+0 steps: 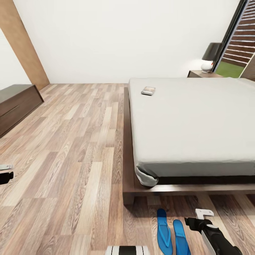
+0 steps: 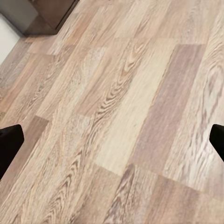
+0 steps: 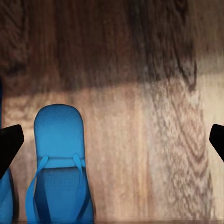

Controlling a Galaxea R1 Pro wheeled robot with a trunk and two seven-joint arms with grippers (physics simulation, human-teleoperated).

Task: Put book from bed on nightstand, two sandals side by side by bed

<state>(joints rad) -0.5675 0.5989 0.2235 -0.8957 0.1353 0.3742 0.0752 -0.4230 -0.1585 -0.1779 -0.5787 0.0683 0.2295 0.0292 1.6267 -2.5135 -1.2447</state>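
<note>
Sandals [image 1: 172, 233]: two, side by side by bed [image 1: 191, 120]; one book [image 1: 148, 91] on mattress; both end effectors spread, empty.

A home bedroom: a low platform bed [image 1: 191, 124], a lamp [image 1: 211, 56] on a nightstand [image 1: 198, 74], a dresser [image 1: 16, 104], wood-plank floor [image 1: 71, 159].

Even, bright, flat render lighting. Daylight at window [image 1: 239, 39]. Soft shadow under bed [image 1: 191, 120] frame falls across floor [image 1: 71, 159]; dark band in right wrist view. Wide-angle stretch at head view edges. Wrist views slightly soft.
</note>
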